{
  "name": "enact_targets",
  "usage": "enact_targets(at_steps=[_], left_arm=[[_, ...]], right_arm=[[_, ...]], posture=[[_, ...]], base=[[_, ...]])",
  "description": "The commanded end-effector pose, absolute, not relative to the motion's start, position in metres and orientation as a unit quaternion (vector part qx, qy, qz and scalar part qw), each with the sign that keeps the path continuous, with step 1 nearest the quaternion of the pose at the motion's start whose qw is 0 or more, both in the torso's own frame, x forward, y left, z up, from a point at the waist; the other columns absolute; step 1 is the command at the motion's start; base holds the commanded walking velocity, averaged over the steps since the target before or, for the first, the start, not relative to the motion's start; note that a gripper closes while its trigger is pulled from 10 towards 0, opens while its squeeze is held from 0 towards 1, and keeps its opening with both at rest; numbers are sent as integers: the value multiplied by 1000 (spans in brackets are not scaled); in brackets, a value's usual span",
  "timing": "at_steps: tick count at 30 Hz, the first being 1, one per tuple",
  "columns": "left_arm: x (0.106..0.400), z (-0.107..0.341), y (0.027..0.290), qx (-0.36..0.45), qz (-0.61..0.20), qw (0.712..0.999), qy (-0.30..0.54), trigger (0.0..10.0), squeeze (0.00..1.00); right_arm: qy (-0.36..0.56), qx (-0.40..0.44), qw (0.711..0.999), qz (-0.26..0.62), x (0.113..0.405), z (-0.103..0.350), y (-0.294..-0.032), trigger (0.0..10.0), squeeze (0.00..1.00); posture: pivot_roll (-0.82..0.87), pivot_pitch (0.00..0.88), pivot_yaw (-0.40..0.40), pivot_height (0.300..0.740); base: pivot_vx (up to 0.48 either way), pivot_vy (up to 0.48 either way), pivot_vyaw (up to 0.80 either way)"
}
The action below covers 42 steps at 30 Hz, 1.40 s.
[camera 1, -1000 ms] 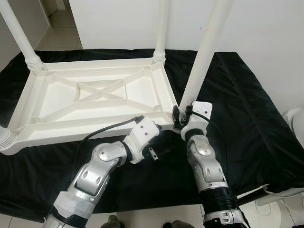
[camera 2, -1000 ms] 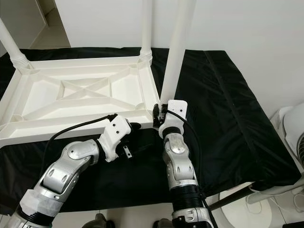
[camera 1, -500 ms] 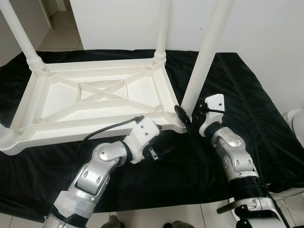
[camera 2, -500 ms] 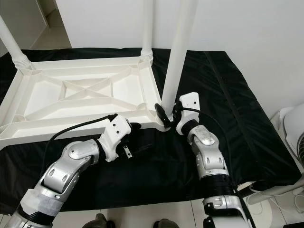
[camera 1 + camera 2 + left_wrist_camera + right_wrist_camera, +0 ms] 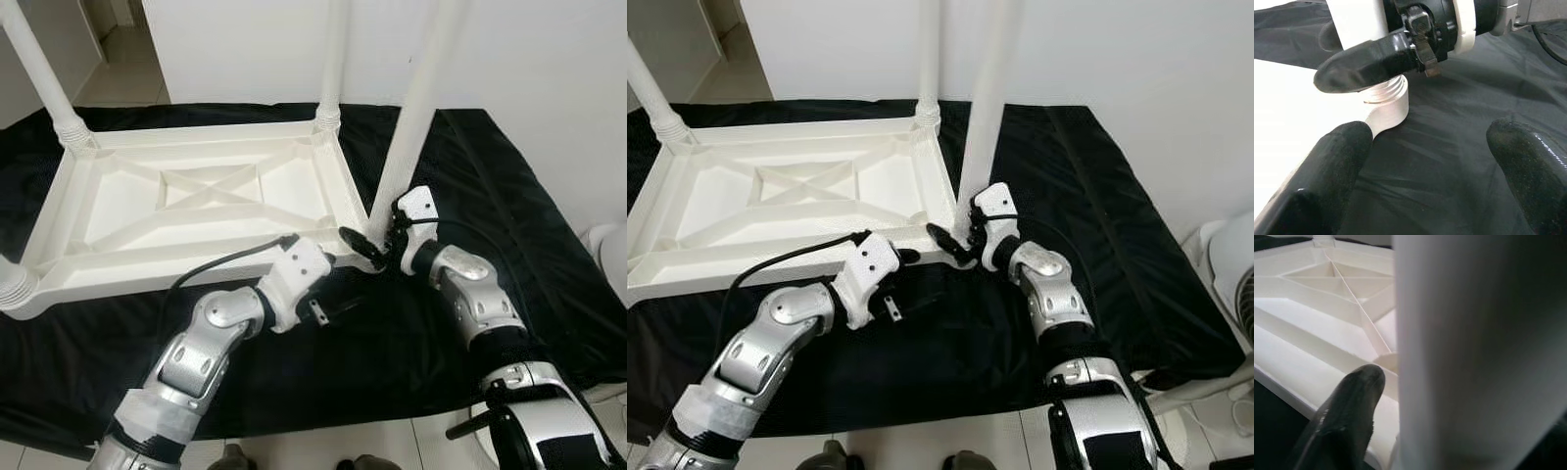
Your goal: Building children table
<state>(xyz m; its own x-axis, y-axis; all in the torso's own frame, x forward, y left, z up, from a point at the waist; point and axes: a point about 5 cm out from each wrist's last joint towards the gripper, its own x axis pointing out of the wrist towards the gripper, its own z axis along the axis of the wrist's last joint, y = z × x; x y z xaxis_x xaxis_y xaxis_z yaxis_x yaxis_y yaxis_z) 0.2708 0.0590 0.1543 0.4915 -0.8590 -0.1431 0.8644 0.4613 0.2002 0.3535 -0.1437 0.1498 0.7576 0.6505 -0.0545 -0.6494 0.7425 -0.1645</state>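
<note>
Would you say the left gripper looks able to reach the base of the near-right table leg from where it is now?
Probably yes. The left gripper is open, just short of the table leg base, with bare black cloth between. But the right gripper already sits around that base, so room is tight.

Both arms were jointed silver metal with white plastic wrist housings. A black cable (image 5: 220, 262) looped along the left forearm. The left gripper (image 5: 1425, 176) and right gripper (image 5: 377, 250) had long glossy black fingers.
</note>
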Motion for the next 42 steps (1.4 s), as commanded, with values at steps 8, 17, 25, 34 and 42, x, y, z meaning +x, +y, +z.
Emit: enact_targets(at_steps=[8,17,25,34,42], left_arm=[[273,154,62,132,-480,867,8,10000,0],[274,154,62,131,-481,867,9,10000,0],[271,152,61,128,-482,867,12,10000,0],[267,150,62,126,-485,865,16,10000,0],[265,149,61,126,-490,862,20,10000,0]], right_arm=[[18,-89,934,345,354,139,-154,0,0],[5,-43,947,317,352,143,-152,10000,0],[-10,24,983,182,352,150,-135,10000,0],[-3,45,998,53,340,143,-104,10000,0],[-11,65,995,74,330,149,-88,10000,0]], posture=[[-67,35,-1,740],[-72,43,-1,740],[-72,54,-5,740],[-68,66,-3,740],[-74,64,4,740]], base=[[0,0,0],[0,0,0],[0,0,0],[0,0,0],[0,0,0]])
